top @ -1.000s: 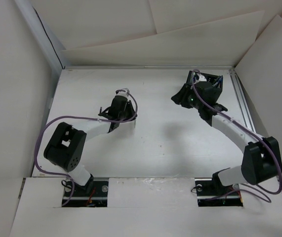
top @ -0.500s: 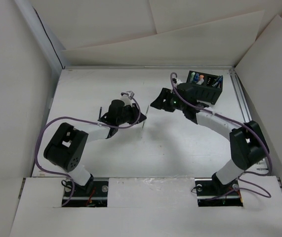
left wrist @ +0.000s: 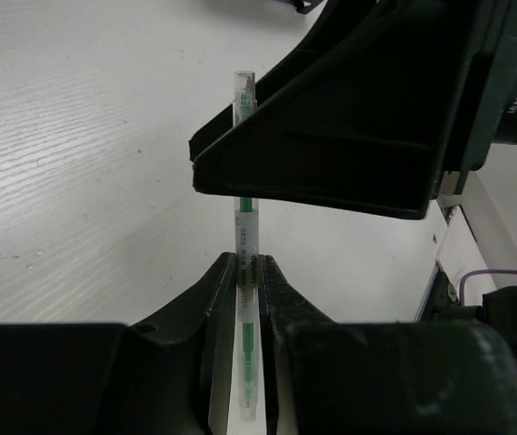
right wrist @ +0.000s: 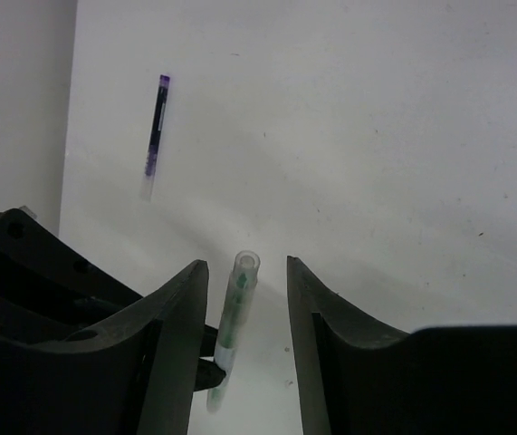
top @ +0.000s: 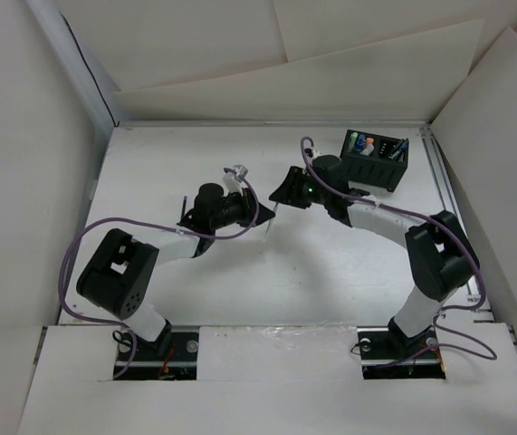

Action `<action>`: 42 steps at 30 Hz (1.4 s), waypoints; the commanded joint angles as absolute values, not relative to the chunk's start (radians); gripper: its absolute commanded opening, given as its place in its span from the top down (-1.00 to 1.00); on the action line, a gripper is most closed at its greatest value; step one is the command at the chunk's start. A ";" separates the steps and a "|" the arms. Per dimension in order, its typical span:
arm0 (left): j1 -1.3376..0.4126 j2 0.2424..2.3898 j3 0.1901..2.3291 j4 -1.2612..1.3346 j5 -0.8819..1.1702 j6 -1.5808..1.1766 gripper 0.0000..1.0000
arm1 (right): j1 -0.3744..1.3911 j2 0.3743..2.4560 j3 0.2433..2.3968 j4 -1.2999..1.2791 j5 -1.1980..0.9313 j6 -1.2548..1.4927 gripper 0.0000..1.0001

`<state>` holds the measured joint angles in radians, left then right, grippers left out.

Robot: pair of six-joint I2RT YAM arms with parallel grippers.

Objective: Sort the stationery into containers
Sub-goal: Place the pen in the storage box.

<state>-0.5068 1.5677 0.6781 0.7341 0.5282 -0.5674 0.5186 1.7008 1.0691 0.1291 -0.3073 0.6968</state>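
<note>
While your left claw (left wrist: pixel 248 265) clamps one green pen (left wrist: pixel 244 213) upright over the desk (top: pixel 167 154), your right claw (right wrist: pixel 246 270) stands apart, one finger either side of its top. One purple pen (right wrist: pixel 154 136) lies on the desk; one box (top: pixel 376 161) sits far right.

I am watching the two grippers meeting above the middle of the table (top: pixel 149 154). The left gripper (left wrist: pixel 247 272) is clamping a clear green pen (left wrist: pixel 244 222). The right gripper (right wrist: pixel 246 272) is straddling the pen's upper end, fingers spread, leaving a slim gap on each side. Each gripper is blocking the other's way forward. A purple pen (right wrist: pixel 154 136) is lying flat on the table, apart from both. The black organiser box (top: pixel 376 168) is sitting in the far right corner, just behind the right arm (top: pixel 394 222). Bare table is lying open at far left and near centre.
</note>
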 commanded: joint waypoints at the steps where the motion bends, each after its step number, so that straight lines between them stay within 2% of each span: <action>1: -0.509 1.537 0.667 0.818 0.586 -0.578 0.86 | 0.526 1.703 1.114 0.204 -0.307 0.701 0.09; 4: -0.509 1.537 0.667 0.827 0.595 -0.578 0.86 | 0.517 1.712 1.114 0.215 -0.307 0.710 0.36; 5: -0.509 1.537 0.667 0.827 0.595 -0.578 0.83 | 0.517 1.712 1.114 0.215 -0.307 0.710 0.47; 6: -0.509 1.537 0.667 0.827 0.595 -0.578 0.80 | 0.517 1.712 1.114 0.215 -0.307 0.710 0.69; 7: -0.509 1.537 0.667 0.827 0.595 -0.578 0.76 | 0.517 1.712 1.114 0.215 -0.307 0.710 0.78; 10: -0.509 1.537 0.667 0.827 0.595 -0.578 0.34 | 0.499 1.689 1.103 0.215 -0.270 0.719 0.98; 13: -0.509 1.502 0.657 0.838 0.574 -0.578 -0.15 | 0.456 1.638 1.103 0.201 -0.258 0.719 1.00; 17: -0.509 1.468 0.657 0.799 0.534 -0.552 -0.44 | 0.332 1.576 1.129 0.146 -0.218 0.684 1.00; 24: -0.509 1.447 0.637 0.790 0.515 -0.541 -0.44 | 0.052 1.494 1.253 0.072 0.220 0.673 1.00; 25: -0.509 1.447 0.626 0.808 0.534 -0.555 -0.44 | 0.029 1.514 1.281 0.072 0.320 0.673 1.00; 29: -0.509 1.456 0.626 0.828 0.580 -0.574 -0.44 | -0.072 1.636 1.478 -0.009 0.429 0.673 1.00; 33: -0.509 1.434 0.626 0.828 0.580 -0.574 -0.44 | -0.072 1.756 1.644 -0.095 0.538 0.606 1.00; 42: -0.509 1.425 0.617 0.781 0.526 -0.574 -0.44 | -0.046 1.890 1.687 -0.129 0.649 0.555 1.00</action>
